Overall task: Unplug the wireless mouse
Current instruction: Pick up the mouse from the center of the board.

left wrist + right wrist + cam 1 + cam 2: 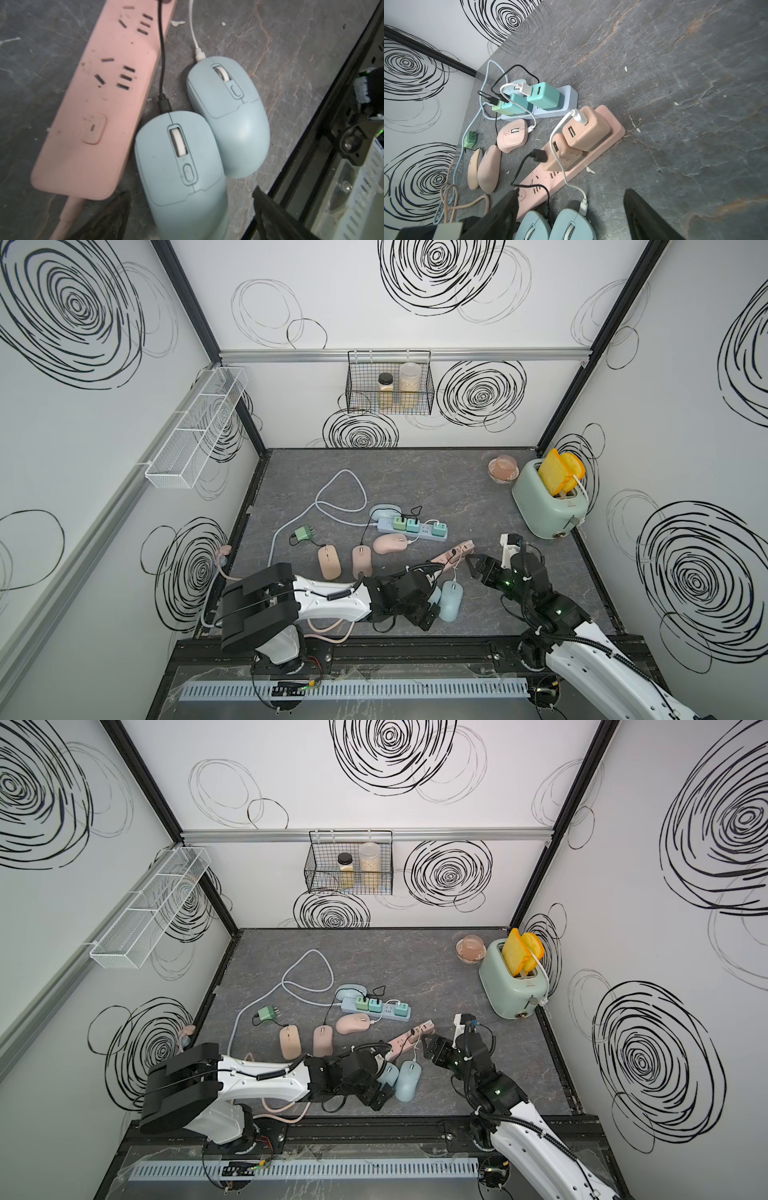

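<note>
A table (415,472) holds 3 blue mice (451,599), 3 pink mice (329,568) and 2 power strips (415,531). The left gripper (191,207), fingers spread, hangs low over 2 near blue mice; the right gripper (571,190) hangs open nearby.

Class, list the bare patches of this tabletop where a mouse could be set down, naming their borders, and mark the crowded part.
Free: the wide stretch between the blue power strip and toaster, back to the pink cup. Crowded: the front middle, with pink mice, pink power strip and blue mice under the left gripper.
</note>
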`<state>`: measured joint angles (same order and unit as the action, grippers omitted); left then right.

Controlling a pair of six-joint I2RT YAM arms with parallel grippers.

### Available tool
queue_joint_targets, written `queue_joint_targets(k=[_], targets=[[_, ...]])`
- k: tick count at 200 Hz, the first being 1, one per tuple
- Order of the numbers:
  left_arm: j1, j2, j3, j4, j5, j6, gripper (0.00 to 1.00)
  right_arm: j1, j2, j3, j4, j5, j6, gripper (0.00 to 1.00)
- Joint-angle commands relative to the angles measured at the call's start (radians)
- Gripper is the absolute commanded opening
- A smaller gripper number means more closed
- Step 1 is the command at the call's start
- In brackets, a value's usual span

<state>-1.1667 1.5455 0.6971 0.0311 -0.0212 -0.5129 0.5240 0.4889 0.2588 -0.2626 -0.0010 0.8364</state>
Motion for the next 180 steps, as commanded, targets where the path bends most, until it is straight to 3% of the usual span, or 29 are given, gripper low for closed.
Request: queue_joint_targets(k=[1, 59, 122, 180], targets=[[0.075, 0.007, 0.025, 0.077, -0.005, 0.029, 0.96, -0.005, -0.019, -0.015, -0.022, -0.001, -0.003, 0.82], [0.146, 0.002, 0.073, 0.073, 0.006, 0.077, 0.96, -0.011, -0.034, -0.018, -0.029, -0.004, 0.003, 0.82], [-0.059, -0.021, 0.069, -0.103, -0.232, 0.107, 0.92, -0.013, -0.033, -0.016, -0.019, -0.011, 0.000, 0.83], [-0.126, 0.080, 0.137, -0.111, -0.279, 0.123, 0.85, -0.013, -0.036, -0.015, -0.026, -0.013, -0.002, 0.83]])
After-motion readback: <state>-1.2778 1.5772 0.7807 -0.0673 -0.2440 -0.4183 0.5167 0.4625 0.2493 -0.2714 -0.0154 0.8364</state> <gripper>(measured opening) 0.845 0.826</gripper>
